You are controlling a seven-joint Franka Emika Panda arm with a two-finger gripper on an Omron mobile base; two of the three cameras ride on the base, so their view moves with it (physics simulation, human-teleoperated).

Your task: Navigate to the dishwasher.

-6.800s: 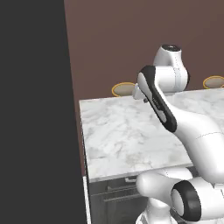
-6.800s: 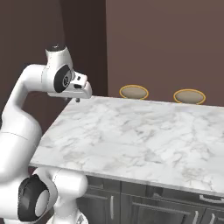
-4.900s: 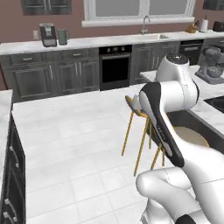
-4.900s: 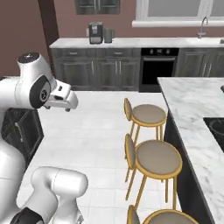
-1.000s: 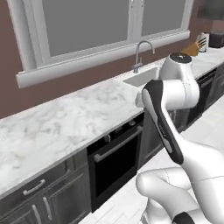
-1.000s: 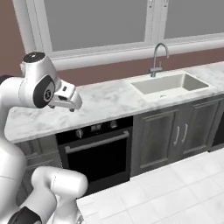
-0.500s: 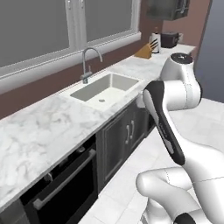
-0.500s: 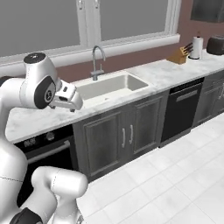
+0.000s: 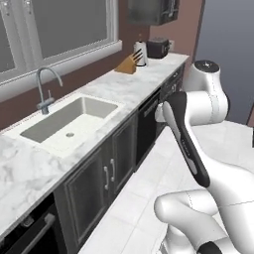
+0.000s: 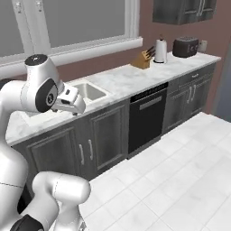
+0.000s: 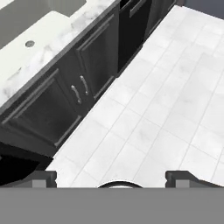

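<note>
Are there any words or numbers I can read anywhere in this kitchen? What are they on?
There are none.
The dishwasher front is plain black, with no letters by its handle.
The toaster and the knife block show no brand that can be read.
The cabinet doors and the gripper carry no labels or numbers either.
</note>
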